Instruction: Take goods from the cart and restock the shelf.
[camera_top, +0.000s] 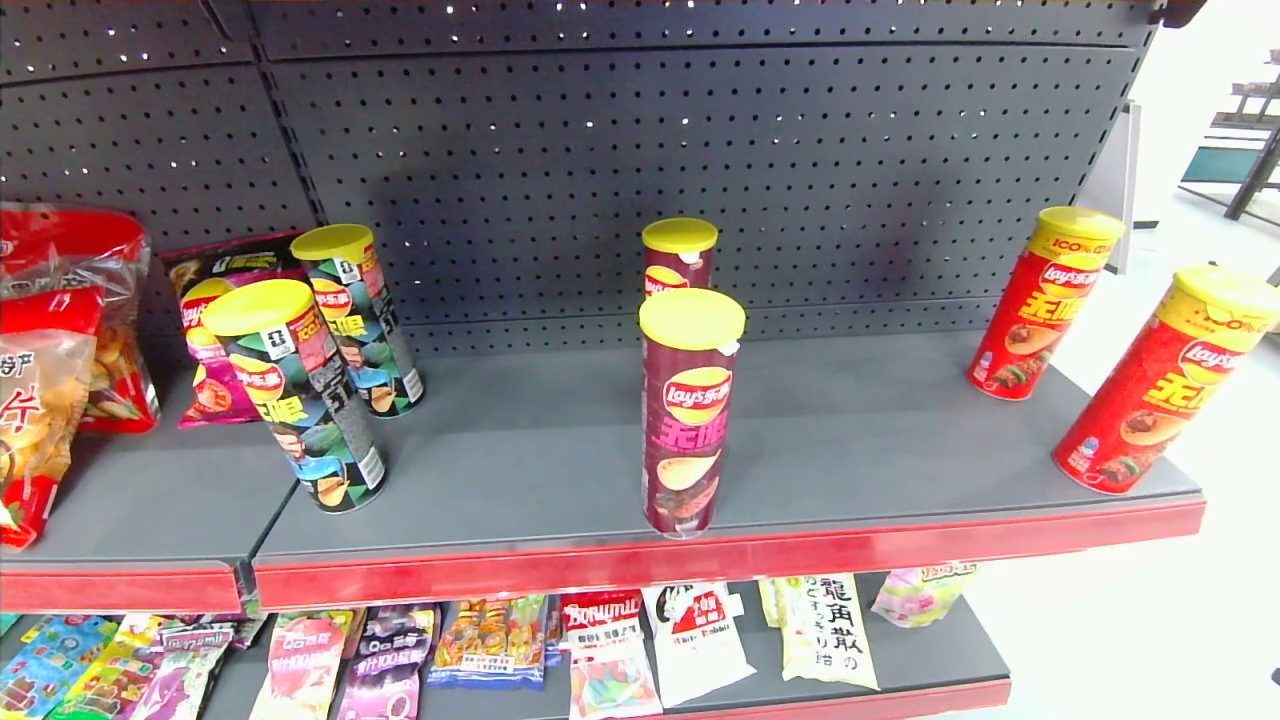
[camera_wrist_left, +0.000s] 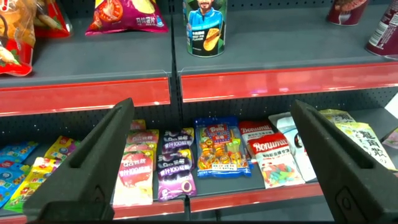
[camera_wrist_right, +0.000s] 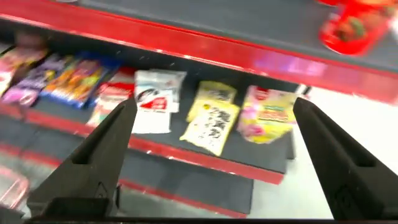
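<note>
Left gripper (camera_wrist_left: 211, 104) gapes wide and empty, right gripper (camera_wrist_right: 214, 102) likewise, both facing the lower snack bags (camera_wrist_left: 214, 146). A maroon, yellow-lidded can (camera_top: 690, 410) stands upright at the shelf's (camera_top: 850, 440) front edge, its twin (camera_top: 678, 255) just behind.

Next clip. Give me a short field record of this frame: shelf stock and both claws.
upper shelf: grey deck, red front edge
left stock: chip bags, then two dark patterned cans
middle stock: two maroon cans, one behind the other
right stock: two red cans near the shelf's end
can state: all upright, yellow lids on
lower shelf: flat snack packets in a row
left claw: open, empty, facing the lower shelf
right claw: open, empty, facing the lower shelf
</note>
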